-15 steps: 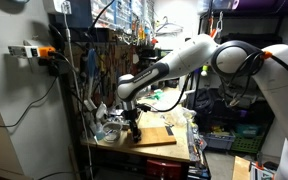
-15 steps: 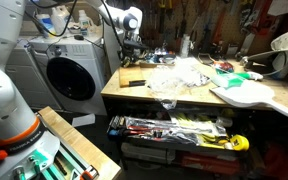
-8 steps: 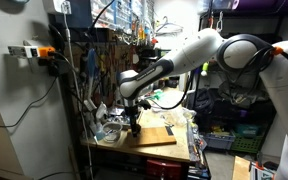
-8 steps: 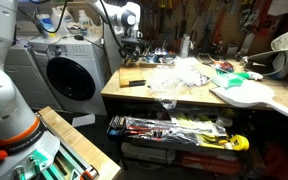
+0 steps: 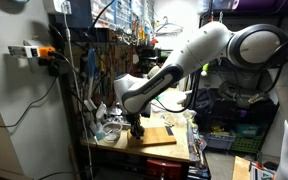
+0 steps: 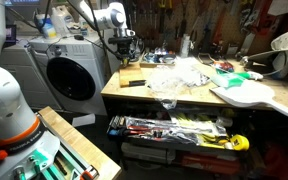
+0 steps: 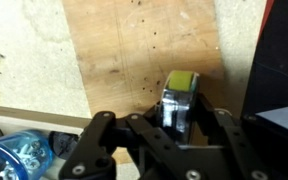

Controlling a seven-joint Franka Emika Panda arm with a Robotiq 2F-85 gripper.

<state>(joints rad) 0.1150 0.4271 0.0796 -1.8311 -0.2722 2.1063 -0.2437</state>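
My gripper [image 7: 177, 112] is shut on a small object [image 7: 181, 85] with a yellow-green end and a shiny dark body. I hold it just over a wooden board [image 7: 124, 60] on the workbench. In both exterior views the gripper [image 5: 136, 128] [image 6: 125, 60] points down at the board [image 5: 156, 136] near the bench's end. I cannot tell whether the object touches the board. The fingers [image 7: 216, 118] hide its lower part.
A blue item [image 7: 22, 160] lies beside the board and a black box [image 7: 281, 125] stands on its other side. The bench carries crumpled plastic [image 6: 179, 72] and a white guitar-shaped body [image 6: 249, 95]. A washing machine [image 6: 69, 75] stands beside the bench, with an open tool drawer [image 6: 174, 128] below it.
The arm's upper links have swung and the wrist has turned. The gripper stays over the board, slightly higher, still shut on the object.
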